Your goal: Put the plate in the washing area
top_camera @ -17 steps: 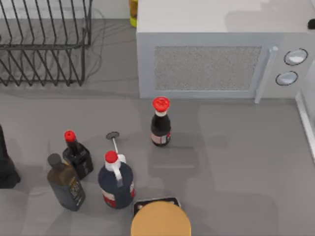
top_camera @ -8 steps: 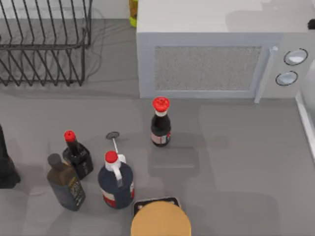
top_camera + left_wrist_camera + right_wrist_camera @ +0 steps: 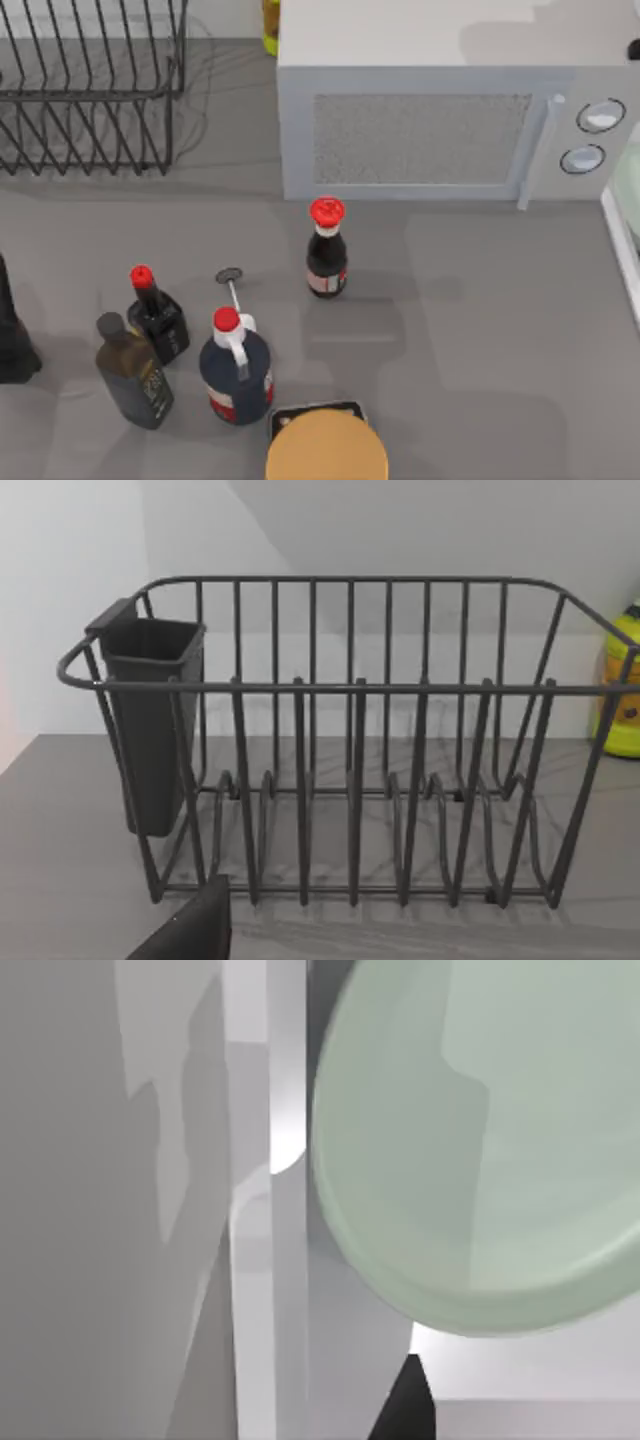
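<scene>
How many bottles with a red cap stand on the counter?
3. One red-capped bottle stands alone before the microwave; a small one and a round one stand in the group at the left, beside a dark-capped bottle.

— What lay behind it all?
— A grey counter (image 3: pixel 480 330) ran to a white wall (image 3: pixel 60 600) at the far side.
— And the light?
— Soft, throwing faint shadows across the counter.

I see the plate (image 3: pixel 632 190) at the right edge, just past the basin rim (image 3: pixel 620 255), beside the microwave (image 3: pixel 440 100).
</scene>
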